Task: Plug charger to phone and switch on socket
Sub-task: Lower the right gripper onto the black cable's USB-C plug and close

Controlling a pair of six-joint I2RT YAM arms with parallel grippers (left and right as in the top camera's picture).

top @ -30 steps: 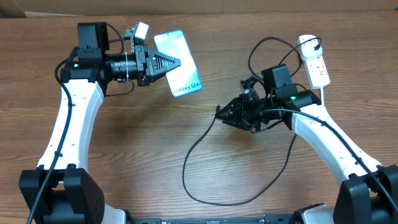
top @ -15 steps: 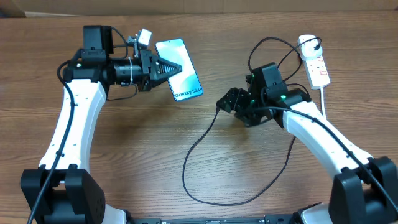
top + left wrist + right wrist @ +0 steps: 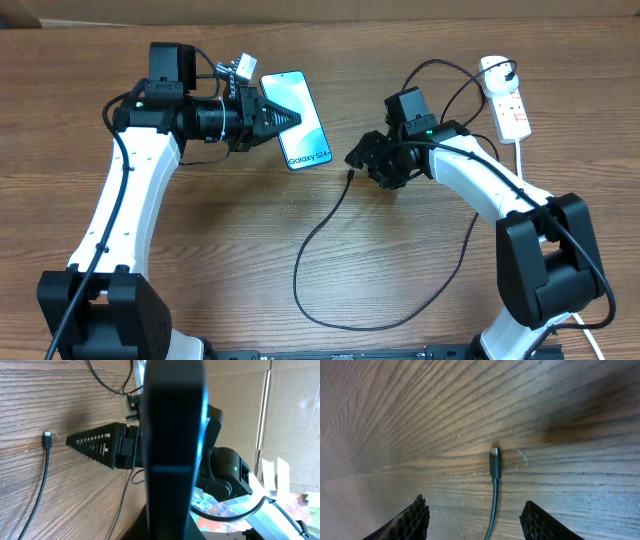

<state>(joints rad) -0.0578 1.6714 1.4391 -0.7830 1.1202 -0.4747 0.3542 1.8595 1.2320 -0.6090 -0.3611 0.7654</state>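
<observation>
My left gripper (image 3: 284, 117) is shut on the phone (image 3: 303, 128), holding it off the table with its cyan screen up. The left wrist view shows the phone (image 3: 172, 435) edge-on as a dark vertical band. The charger's connector tip (image 3: 348, 176) lies loose on the wood. My right gripper (image 3: 357, 158) hovers just above the tip, open. From the right wrist the tip (image 3: 494, 457) lies ahead, its cable running back between the spread fingers (image 3: 414, 521). The cable loops across the table to a black plug (image 3: 497, 72) in the white socket (image 3: 510, 105) at far right.
The charger cable (image 3: 330, 318) makes a wide loop toward the table's front edge. The socket's thick white lead (image 3: 522, 160) runs down beside my right arm. Cardboard walls stand behind the table. In the left wrist view one right finger (image 3: 95, 445) points toward the tip (image 3: 47, 440).
My right gripper has opened and come down; the connector tip now lies free on the wood. The left arm has carried the phone to the right.
</observation>
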